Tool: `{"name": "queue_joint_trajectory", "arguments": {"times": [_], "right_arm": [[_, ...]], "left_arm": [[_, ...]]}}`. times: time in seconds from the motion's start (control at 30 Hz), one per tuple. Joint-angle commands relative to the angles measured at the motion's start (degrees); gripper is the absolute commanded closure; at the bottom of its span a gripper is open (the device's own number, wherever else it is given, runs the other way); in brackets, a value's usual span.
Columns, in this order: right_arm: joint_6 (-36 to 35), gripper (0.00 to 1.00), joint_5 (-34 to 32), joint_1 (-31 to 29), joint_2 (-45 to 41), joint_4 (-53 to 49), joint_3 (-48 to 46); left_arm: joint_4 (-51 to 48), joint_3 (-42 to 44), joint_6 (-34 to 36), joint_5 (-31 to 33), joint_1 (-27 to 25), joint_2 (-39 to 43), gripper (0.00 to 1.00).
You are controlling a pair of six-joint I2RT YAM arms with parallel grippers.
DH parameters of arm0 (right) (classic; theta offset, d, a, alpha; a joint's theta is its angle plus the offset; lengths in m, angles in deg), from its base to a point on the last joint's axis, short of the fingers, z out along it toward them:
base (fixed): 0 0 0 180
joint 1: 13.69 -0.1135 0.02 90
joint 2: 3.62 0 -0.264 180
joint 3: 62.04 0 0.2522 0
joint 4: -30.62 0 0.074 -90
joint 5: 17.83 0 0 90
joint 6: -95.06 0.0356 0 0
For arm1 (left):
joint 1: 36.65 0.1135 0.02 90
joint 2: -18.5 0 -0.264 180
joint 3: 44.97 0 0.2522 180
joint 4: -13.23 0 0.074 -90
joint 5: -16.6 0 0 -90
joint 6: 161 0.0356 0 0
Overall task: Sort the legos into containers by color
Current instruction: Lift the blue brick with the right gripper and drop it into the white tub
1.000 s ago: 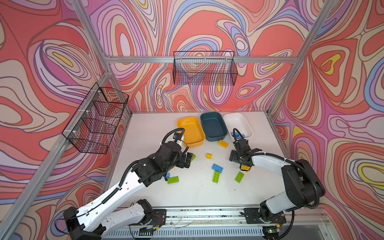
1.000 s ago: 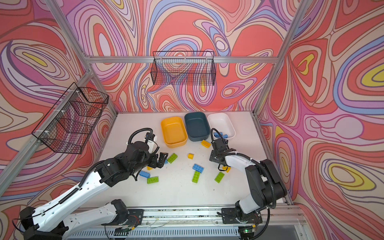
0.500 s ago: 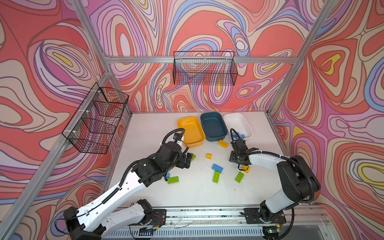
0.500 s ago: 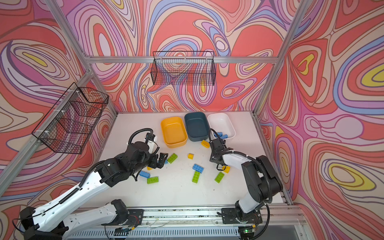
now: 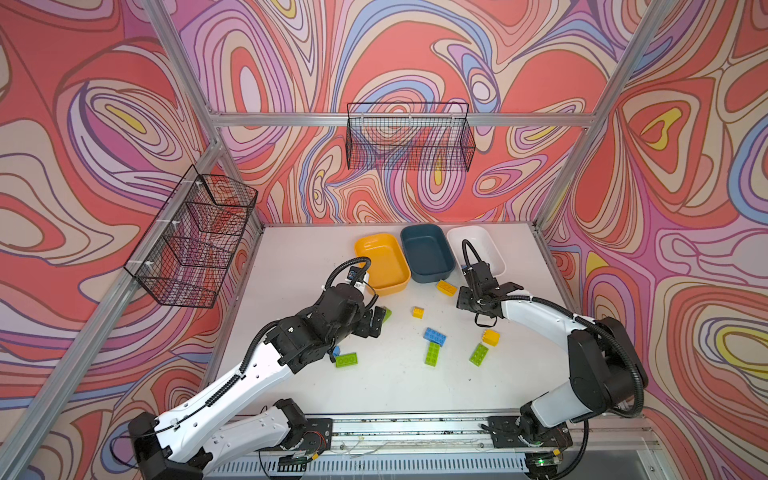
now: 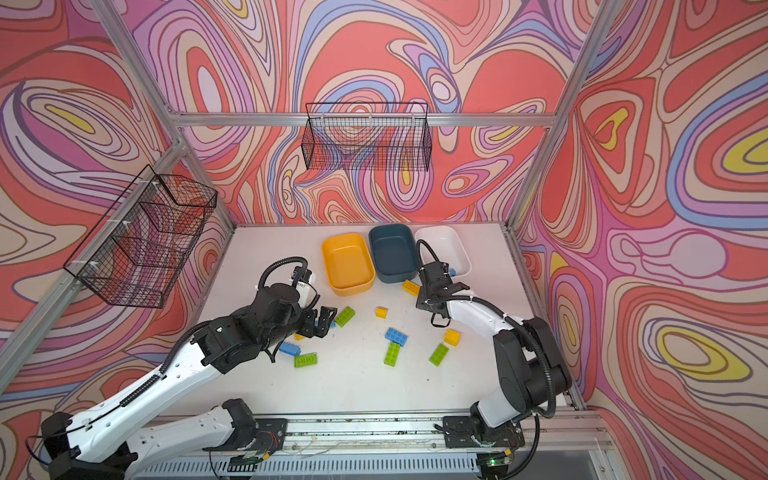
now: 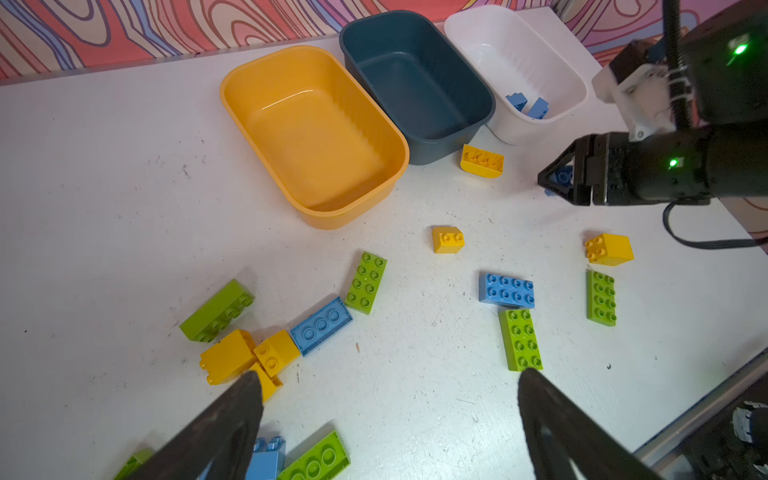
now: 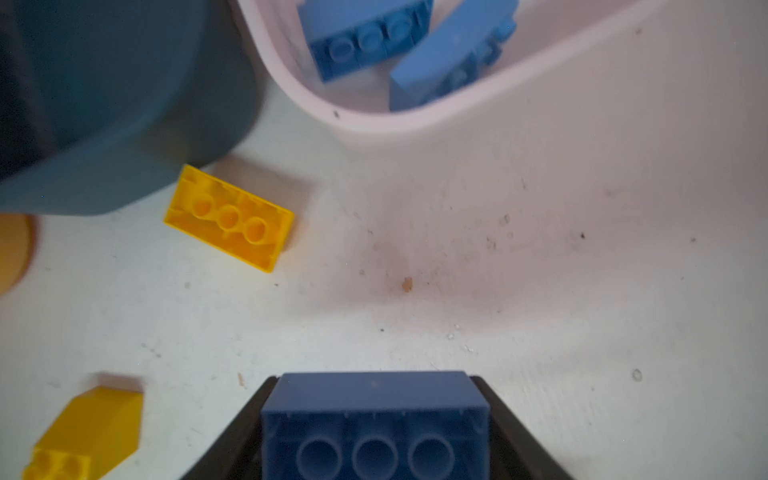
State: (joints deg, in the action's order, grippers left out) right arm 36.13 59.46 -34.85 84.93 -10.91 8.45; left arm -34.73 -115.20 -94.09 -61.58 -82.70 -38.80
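Whereas a second ago its jaws stood wide, the right gripper (image 7: 555, 183) has now closed part-way onto a blue rectangular plastic brick (image 8: 374, 419). The right wrist view shows both black fingers (image 8: 245, 424) pressed flat against the brick's short sides, hollow underside toward the camera. The gripper has also shifted a little toward the row of tubs, away from the yellow bricks nearer the front. Whether the brick has left the white tabletop (image 5: 374, 374) cannot be told. It sits just short of the white plastic tub (image 5: 482, 239), in which two blue bricks (image 7: 528, 106) already lie. The grasp therefore appears complete, and a short carry over the near rim, followed by release, is the likely remaining step for this piece. The dark teal plastic tub (image 5: 426, 253) and the yellow plastic tub (image 5: 382, 266) look empty. The left gripper (image 7: 386, 376) is unchanged: its jaws are spread wide and hold nothing, above the loose yellow, green and blue bricks (image 7: 274, 353) clustered on its side. Most of the sorting is thus still to be done.
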Motion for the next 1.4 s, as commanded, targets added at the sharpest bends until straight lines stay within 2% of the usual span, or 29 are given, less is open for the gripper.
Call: {"name": "queue_joint_trajectory", "arguments": {"times": [0.0,0.27,0.53,0.77,1.0,1.1,1.27,1.37], "right_arm": [[-1.96,0.43,1.24,-0.33,-1.63,-3.17,5.72],[-5.0,0.43,0.6,0.26,4.0,-5.86,19.3],[-6.59,0.43,4.55,8.53,13.67,-3.51,28.68],[-7.91,0.43,5.49,13.39,24.59,-3.21,37.2],[-8.17,0.41,5.57,14.71,29.64,-2.78,41.0],[-8.39,0.36,5.92,14.79,30.27,-2.66,41.29],[-9.04,0.19,5.86,14.85,29.2,-2.03,39.89],[-9.41,0.14,6.02,15.04,27.82,-1.38,38.9]], "left_arm": [[-1.16,2.57,-2.48,-1.97,0.13,-0.93,0.05],[-2.47,6.13,-4.74,-4.55,0.11,-2.86,0.06],[-3.23,8.01,-5.73,-5.0,0.04,-5.11,0.07],[-4.78,6.41,-5.38,-3.14,0.06,-11.03,0.07],[-5.66,5.31,-6.0,-1.32,0.05,-12.44,0.07],[-5.78,5.21,-6.26,-1.57,0.09,-12.84,0.07],[-6.28,5.03,-8.32,-1.07,0.17,-14.04,0.07],[-6.93,4.42,-9.49,-0.2,0.13,-15.01,0.07]]}}
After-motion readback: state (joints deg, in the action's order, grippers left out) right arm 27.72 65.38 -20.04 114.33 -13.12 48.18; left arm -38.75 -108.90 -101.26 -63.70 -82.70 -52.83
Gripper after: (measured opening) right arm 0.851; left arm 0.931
